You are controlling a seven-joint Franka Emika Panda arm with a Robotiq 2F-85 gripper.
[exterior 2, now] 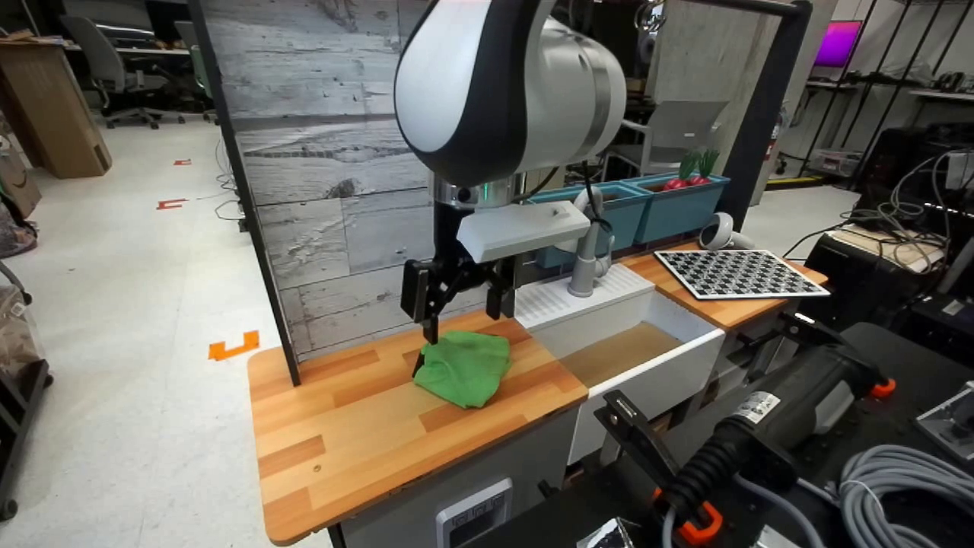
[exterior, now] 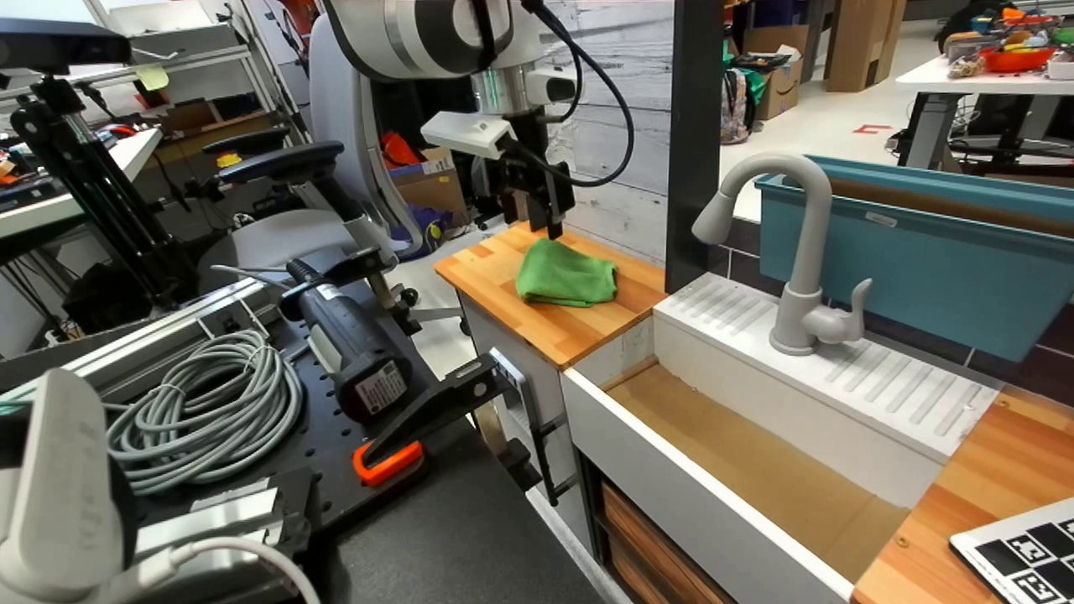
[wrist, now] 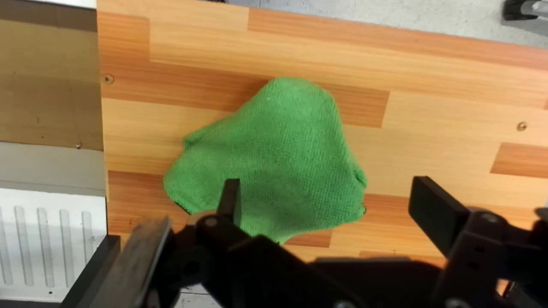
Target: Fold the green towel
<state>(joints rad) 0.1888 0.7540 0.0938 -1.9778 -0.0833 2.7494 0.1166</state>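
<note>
The green towel [exterior: 566,273] lies crumpled, partly doubled over itself, on the wooden counter [exterior: 550,331]. It also shows in an exterior view [exterior 2: 466,369] and in the wrist view [wrist: 274,149], where it has an uneven outline with a rounded top corner. My gripper [wrist: 327,188] is open and empty, pointing down. In both exterior views the gripper [exterior: 532,222] [exterior 2: 465,323] hangs a little above the towel, on its wall side. In the wrist view the left finger overlaps the towel's lower part and the right finger is over bare wood. The towel's lower left is partly hidden behind the gripper.
The white sink [exterior 2: 647,388] adjoins the counter, with a grey faucet [exterior: 805,252] behind it. A wood-look wall panel [exterior 2: 327,190] and a black post [exterior: 695,143] stand along the counter's back edge. A teal planter [exterior: 906,252] hangs behind the sink.
</note>
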